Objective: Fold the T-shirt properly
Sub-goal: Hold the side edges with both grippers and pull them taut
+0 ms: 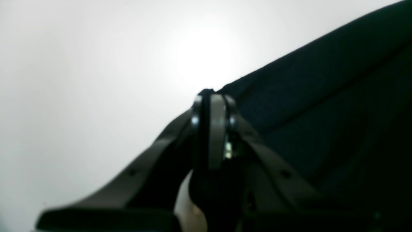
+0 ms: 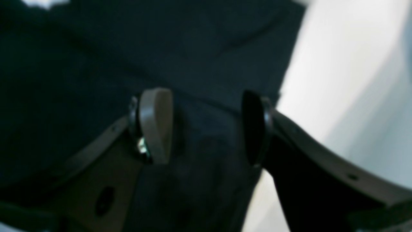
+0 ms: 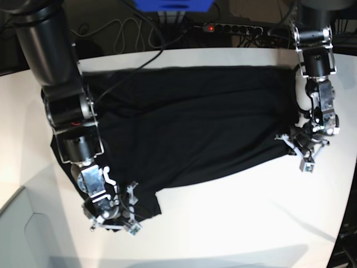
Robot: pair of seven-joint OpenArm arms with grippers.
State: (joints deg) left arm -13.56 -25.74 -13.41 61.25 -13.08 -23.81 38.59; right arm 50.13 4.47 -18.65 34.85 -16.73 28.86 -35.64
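pinching a corner of the t-shirt (image 3: pixel 195 125), the left tool (image 1: pixel 212 96) has its jaws pressed together at the desk's (image 3: pixel 234 223) right edge. the right tool (image 2: pixel 206 125) stands spread wide over black cloth near the front-left corner.

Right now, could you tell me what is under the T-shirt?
The T-shirt lies spread on the white table. Only bare tabletop shows around it; anything beneath the fabric is covered.
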